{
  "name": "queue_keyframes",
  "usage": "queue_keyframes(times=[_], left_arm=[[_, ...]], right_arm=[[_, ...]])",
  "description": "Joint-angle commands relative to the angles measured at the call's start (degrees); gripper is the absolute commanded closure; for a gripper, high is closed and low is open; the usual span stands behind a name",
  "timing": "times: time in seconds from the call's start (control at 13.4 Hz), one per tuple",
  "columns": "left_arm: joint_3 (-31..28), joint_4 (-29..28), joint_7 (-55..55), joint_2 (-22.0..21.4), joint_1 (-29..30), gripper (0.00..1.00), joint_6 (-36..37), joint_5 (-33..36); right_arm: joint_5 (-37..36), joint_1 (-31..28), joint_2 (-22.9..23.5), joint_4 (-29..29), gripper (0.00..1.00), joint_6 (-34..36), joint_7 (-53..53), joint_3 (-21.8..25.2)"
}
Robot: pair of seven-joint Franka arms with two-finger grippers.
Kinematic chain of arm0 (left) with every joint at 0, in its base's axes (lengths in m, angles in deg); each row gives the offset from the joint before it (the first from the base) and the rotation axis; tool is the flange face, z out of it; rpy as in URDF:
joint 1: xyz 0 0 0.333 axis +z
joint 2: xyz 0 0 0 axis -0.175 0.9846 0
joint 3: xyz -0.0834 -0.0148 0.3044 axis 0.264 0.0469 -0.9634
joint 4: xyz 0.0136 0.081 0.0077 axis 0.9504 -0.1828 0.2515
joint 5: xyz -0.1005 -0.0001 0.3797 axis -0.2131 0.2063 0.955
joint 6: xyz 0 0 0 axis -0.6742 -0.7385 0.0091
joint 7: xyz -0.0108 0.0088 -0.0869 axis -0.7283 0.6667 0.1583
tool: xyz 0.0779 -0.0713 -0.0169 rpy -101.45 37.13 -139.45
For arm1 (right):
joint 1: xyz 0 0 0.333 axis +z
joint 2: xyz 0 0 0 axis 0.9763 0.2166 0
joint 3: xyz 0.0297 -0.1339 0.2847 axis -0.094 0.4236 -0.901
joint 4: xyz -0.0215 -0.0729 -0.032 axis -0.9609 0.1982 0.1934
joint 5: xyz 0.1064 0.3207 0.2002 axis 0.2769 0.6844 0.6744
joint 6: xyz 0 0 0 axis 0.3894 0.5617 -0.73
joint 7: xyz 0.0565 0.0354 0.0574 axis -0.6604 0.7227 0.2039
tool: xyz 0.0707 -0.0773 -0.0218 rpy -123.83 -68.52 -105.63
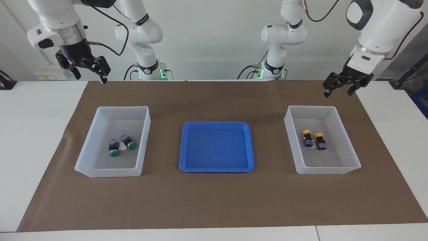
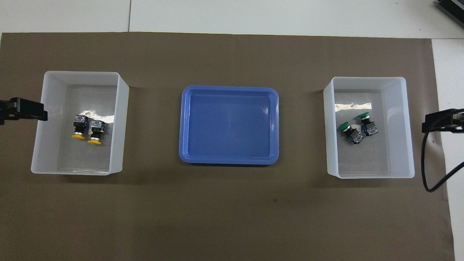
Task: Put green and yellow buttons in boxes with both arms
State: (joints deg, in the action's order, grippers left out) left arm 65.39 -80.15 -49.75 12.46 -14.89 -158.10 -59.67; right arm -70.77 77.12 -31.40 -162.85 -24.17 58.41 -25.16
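Observation:
Two green buttons (image 1: 113, 149) (image 1: 129, 143) lie in the box (image 1: 122, 107) toward the right arm's end, also seen from overhead as green buttons (image 2: 350, 132) in that box (image 2: 364, 78). Two yellow buttons (image 1: 307, 138) (image 1: 320, 140) lie side by side in the other box (image 1: 312, 107), and show from overhead as yellow buttons (image 2: 88, 129) in their box (image 2: 81, 73). My left gripper (image 1: 338, 92) hangs open and empty over the brown mat just outside the yellow buttons' box. My right gripper (image 1: 91, 76) hangs open and empty over the mat's edge, outside the green buttons' box.
A shallow blue tray (image 1: 216, 124) with nothing in it lies on the brown mat (image 1: 214, 201) between the two boxes. White table surface borders the mat at both ends. A black cable (image 2: 427, 170) hangs by the right gripper (image 2: 440, 121).

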Motion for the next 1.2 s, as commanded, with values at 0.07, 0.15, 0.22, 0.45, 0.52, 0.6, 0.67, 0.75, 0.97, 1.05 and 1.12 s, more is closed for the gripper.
queue_keyframes(times=[0.07, 0.15, 0.22, 0.45, 0.52, 0.6, 0.67, 0.75, 0.97, 1.05, 1.12], left_arm=[[0.39, -1.60, 0.77, -1.48, 0.41, 0.00, -0.38, -0.28], [0.39, -1.60, 0.77, -1.39, 0.41, 0.00, -0.38, -0.28], [0.39, -1.51, 0.68, -1.39, 0.33, 0.00, -0.38, -0.28], [0.39, -1.51, 0.68, -1.39, 0.33, 0.00, -0.38, -0.28], [0.39, -1.51, 0.68, -1.39, 0.33, 0.00, -0.38, -0.28], [0.39, -1.51, 0.68, -1.39, 0.33, 0.00, -0.38, -0.28], [0.39, -1.51, 0.77, -1.39, 0.33, 0.00, -0.30, -0.28], [0.39, -1.51, 0.77, -1.48, 0.33, 0.00, -0.30, -0.28], [0.39, -1.51, 0.77, -1.48, 0.24, 0.00, 0.23, -0.28], [0.39, -1.51, 0.77, -1.48, 0.15, 0.00, 0.32, -0.28], [0.39, -1.51, 0.77, -1.48, 0.15, 0.00, 0.32, -0.28]], right_arm=[[1.26, -0.59, -0.47, -0.12, 0.00, 1.08, -0.01, -0.43], [1.26, -0.59, -0.47, -0.12, 0.00, 1.08, -0.01, -0.43], [1.26, -0.59, -0.47, -0.12, 0.00, 1.08, -0.01, -0.43], [1.26, -0.59, -0.47, -0.12, 0.00, 1.08, -0.01, -0.43], [1.26, -0.59, -0.47, -0.12, 0.00, 1.08, -0.01, -0.43], [1.26, -0.59, -0.47, -0.12, 0.00, 1.08, -0.01, -0.43], [1.26, -0.59, -0.47, -0.12, 0.00, 1.08, -0.01, -0.43], [1.26, -0.59, -0.47, -0.12, 0.00, 1.08, -0.01, -0.43], [1.35, -1.29, -0.56, -0.12, 0.00, 1.26, 0.51, -0.26], [2.83, -1.47, -0.47, -0.04, 0.00, 0.91, 0.08, 0.09], [5.98, -1.82, -0.38, 0.05, 0.00, -0.05, -0.10, 0.36]])
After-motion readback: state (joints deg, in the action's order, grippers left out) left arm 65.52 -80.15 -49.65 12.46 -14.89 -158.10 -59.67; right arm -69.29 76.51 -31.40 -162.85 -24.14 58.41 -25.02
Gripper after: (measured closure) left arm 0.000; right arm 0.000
